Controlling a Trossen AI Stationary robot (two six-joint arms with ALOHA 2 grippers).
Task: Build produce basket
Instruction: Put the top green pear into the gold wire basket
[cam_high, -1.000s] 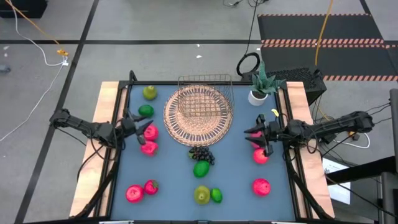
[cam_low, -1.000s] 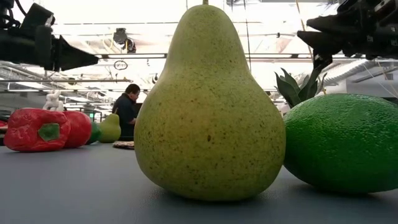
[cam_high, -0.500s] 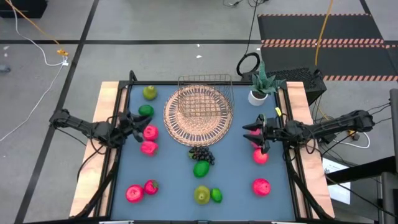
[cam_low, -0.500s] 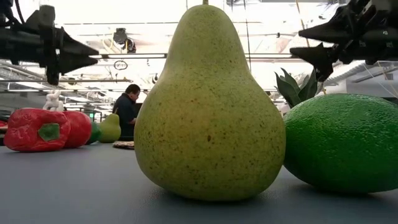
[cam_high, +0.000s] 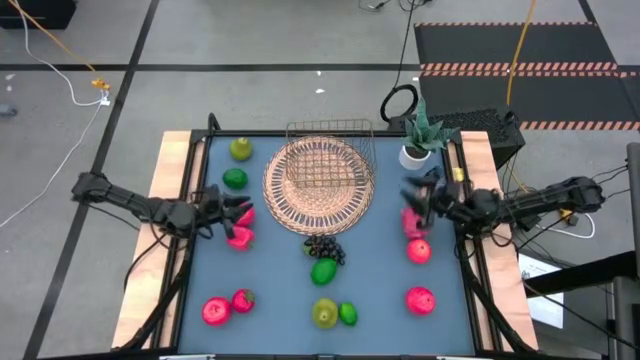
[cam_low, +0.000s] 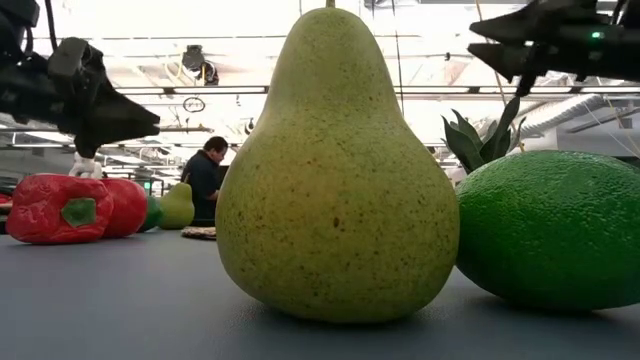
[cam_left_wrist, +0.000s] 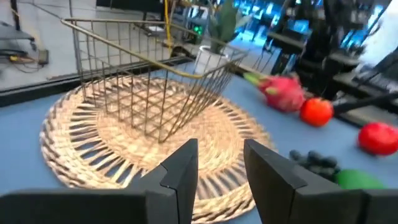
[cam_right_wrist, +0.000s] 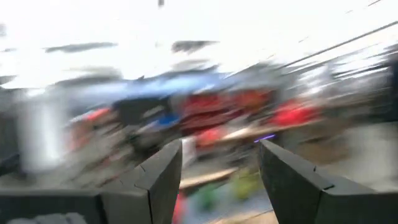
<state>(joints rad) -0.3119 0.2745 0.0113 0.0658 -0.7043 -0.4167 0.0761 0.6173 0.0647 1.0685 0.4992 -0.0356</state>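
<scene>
Robotics lab: blue-topped bench (cam_high: 380, 270) on grey concrete floor, hazard-striped mat (cam_high: 520, 68), trailing cables (cam_high: 60, 55), person (cam_low: 203, 178) at a workstation behind.

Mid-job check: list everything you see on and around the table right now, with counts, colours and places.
basket: one, wire, on a round tan woven mat, far centre of the table
pears: two, yellow-green, one far left, one near centre
green fruits: three, one by the far pear, one below the grapes, one beside the near pear
grapes: one dark bunch, just in front of the basket
round red fruits: five, one left, two near left, two right
red pepper: one, mid left
dragon fruit: one, pink, right of the basket
potted plant: one, white pot, far right
person: one, in the room behind
left gripper: open, over the left red fruit
right gripper: open, above the dragon fruit
</scene>
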